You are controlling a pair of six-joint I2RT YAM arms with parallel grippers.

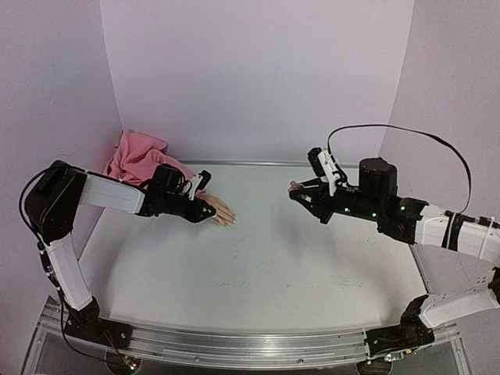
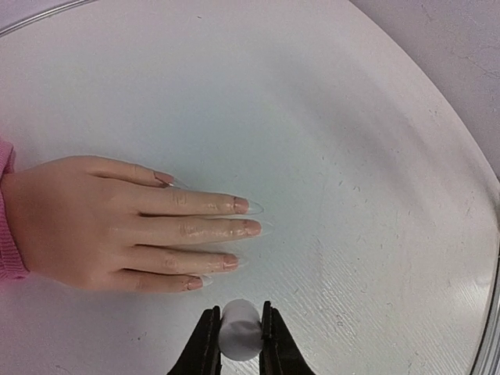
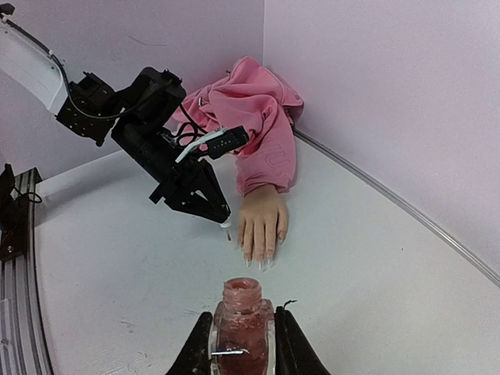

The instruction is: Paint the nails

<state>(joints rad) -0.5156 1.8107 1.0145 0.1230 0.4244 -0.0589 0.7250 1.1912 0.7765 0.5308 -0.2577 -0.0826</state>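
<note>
It looked like a robotics lab test cell: a white desk [image 1: 273,266] lay beneath the fingers [image 3: 197,350], plain lilac walls [image 1: 258,70] closed in beyond and beside them, and behind them an aluminium rail [image 1: 234,344] carried two cabled arms [image 1: 109,194].

The right claw [image 3: 242,332] grips an uncapped pinkish polish bottle [image 3: 242,295] upright between its two fingers. Straight ahead of the claw, a mannequin hand [image 3: 262,219] lies flat on the white worktop [image 3: 375,273], and its fingers point back toward the claw. The pale nails [image 3: 258,262] are its nearest part. Farther ahead, a pink sleeve [image 3: 254,125] is bunched in the corner. Ahead and slightly left, the left claw [image 3: 221,216] points down with jaws together. A small white piece [image 3: 226,224] sits at its tip, just beside the hand.
</note>
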